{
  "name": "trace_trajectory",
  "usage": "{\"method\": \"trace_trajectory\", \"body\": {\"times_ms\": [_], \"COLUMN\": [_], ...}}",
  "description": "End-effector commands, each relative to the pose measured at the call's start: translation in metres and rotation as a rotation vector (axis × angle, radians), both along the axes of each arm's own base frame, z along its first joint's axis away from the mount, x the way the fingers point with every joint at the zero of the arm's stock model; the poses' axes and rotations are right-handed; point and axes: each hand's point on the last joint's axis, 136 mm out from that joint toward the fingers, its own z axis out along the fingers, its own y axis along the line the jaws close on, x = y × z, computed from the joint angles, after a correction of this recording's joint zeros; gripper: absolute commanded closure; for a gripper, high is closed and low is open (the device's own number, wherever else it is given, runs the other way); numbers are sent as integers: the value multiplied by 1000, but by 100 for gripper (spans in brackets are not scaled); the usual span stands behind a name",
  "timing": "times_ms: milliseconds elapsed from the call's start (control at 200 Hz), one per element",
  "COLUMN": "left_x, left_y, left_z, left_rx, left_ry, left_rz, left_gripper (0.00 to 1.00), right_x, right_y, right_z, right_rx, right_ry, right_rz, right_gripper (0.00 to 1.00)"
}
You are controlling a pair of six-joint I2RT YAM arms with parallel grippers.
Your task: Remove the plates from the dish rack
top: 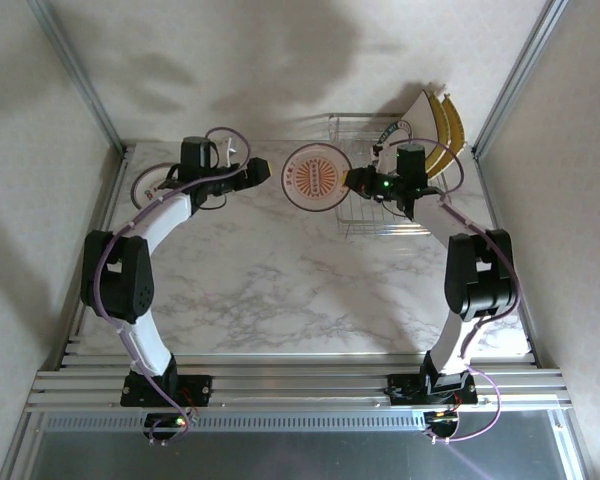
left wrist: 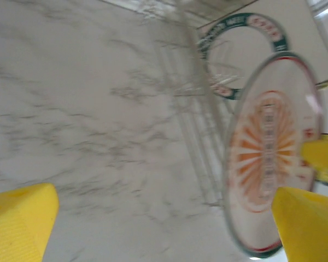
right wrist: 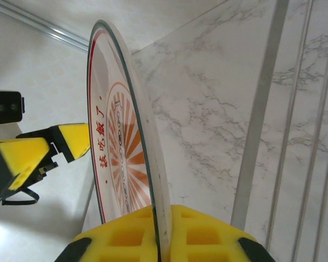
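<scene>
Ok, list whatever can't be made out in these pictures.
- Top view: the right arm covers the middle of the dish rack, so the number of plates inside is hidden.
- Top view: the square plates overlap; their count is unclear.
- Left wrist view: blur smears the round plate and the teal-rimmed plate behind it; lettering unreadable.
- Right wrist view: the right pincer's pads and the bottom edge hide the round plate's lower rim.

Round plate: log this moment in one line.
right claw: shut on round plate | left claw: open, near it | dish rack: square plates inside
</scene>
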Motion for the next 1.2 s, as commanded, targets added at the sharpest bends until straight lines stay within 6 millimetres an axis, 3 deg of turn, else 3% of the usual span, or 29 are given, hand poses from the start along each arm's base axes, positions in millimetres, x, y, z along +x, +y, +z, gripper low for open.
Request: {"method": "trace_trajectory", "body": {"times_ms": [0, 140, 330, 471, 606, 701, 906, 1026, 1191], "left_x": [-7, -4, -1, -2, 0, 0, 3, 8, 15], "left_y": [-31, -37, -42, -42, -43, -42, -39, -26, 6], "left_z": [10, -5, -10, -16, -18, -16, -10, -4, -3], "left_rx": [-147, -170, -198, -195, -201, -205, -227, -242, -221], "left_ry": [-20, 14, 21, 37, 48, 41, 32, 15, -7], "left_rz": [-111, -121, -136, -143, -142, -137, -122, -81, 50], "left_gripper": [3, 13, 40, 65, 100, 100, 100, 100, 100], "right_x": [5, 4, 2, 3, 4, 6, 11, 17, 22], "right_y": [20, 37, 53, 60, 64, 67, 60, 38, -12], "right_z": [24, 30, 33, 29, 28, 29, 28, 35, 46], "right_rx": [47, 42, 44, 52, 48, 55, -13, -121, -354], "right_ry": [-55, -75, -76, -62, -64, -58, -73, -84, -84], "right_rz": [63, 105, 139, 149, 155, 163, 129, 69, -52], "right_gripper": [100, 100, 100, 100, 100, 100, 2, 1, 1]}}
